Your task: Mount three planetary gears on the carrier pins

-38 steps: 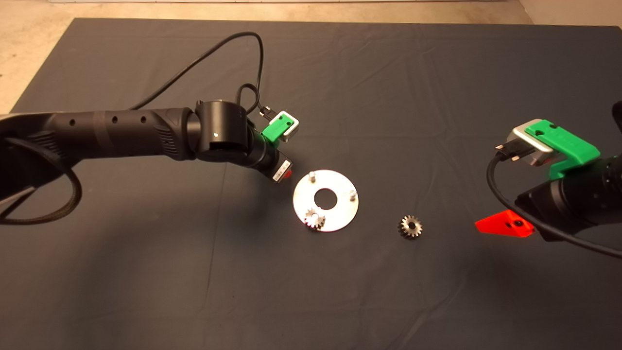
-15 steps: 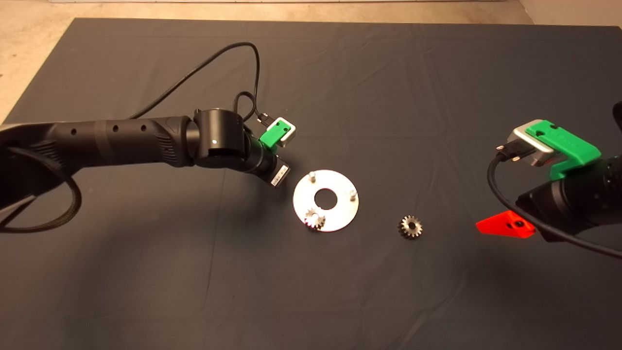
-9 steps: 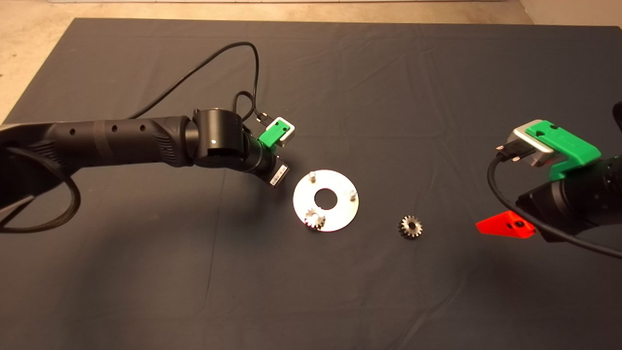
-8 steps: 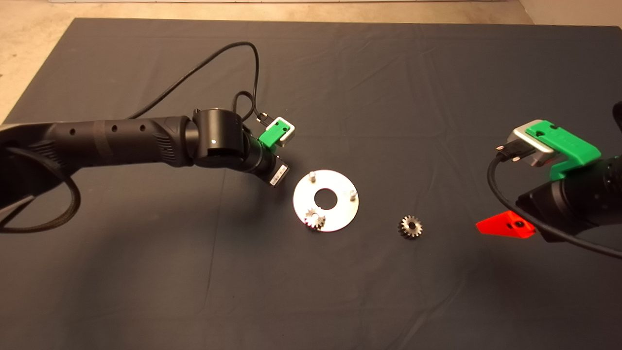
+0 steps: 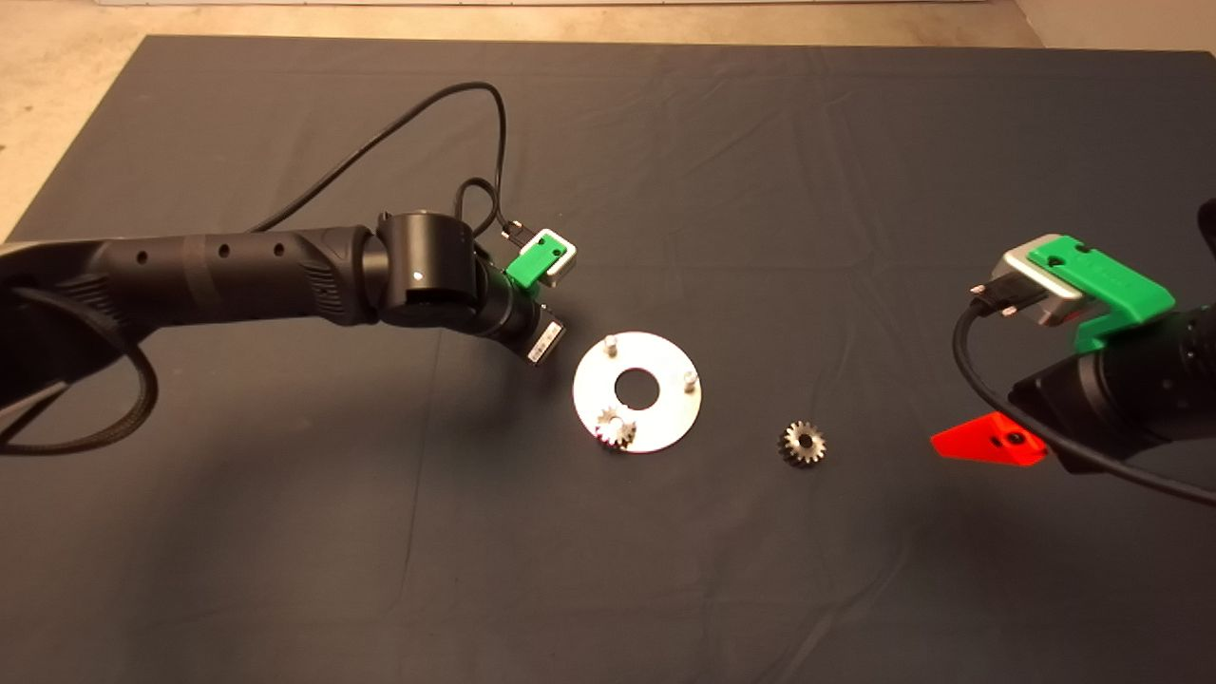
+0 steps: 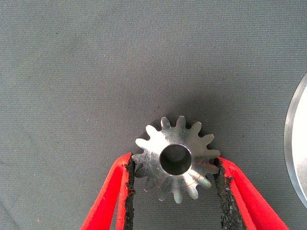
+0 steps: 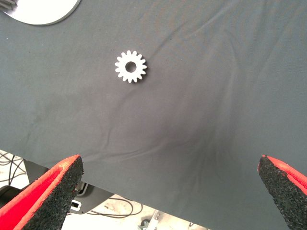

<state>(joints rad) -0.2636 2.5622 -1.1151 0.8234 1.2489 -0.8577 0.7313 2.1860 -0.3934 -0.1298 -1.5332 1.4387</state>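
The flat shiny disc (image 5: pixel 665 404) lies mid-mat with two bare carrier pins (image 5: pixel 611 340) (image 5: pixel 691 380). One planetary gear (image 5: pixel 616 429) sits on the disc's near-left pin. In the left wrist view my left gripper (image 6: pixel 175 167) is shut on a second planetary gear (image 6: pixel 175 160), its pads touching the teeth on both sides, just above the mat and beside the disc's rim (image 6: pixel 297 158). From above, the left gripper (image 5: pixel 543 344) hides that gear, just left of the disc. A third gear (image 5: pixel 803 443) (image 7: pixel 130 66) lies loose on the mat right of the disc. My right gripper (image 7: pixel 177 177) (image 5: pixel 988 442) hangs open at the right, apart from it.
The dark mat (image 5: pixel 608 589) covers the table, and pale floor shows past its far edge. A black cable (image 5: pixel 399 123) loops above the left arm. Beyond the mat's edge the right wrist view shows cables on the floor (image 7: pixel 120 211).
The left arm has shifted slightly left and down towards the mat since the earliest frame, then held still. The disc, the other gears and the right arm have not moved.
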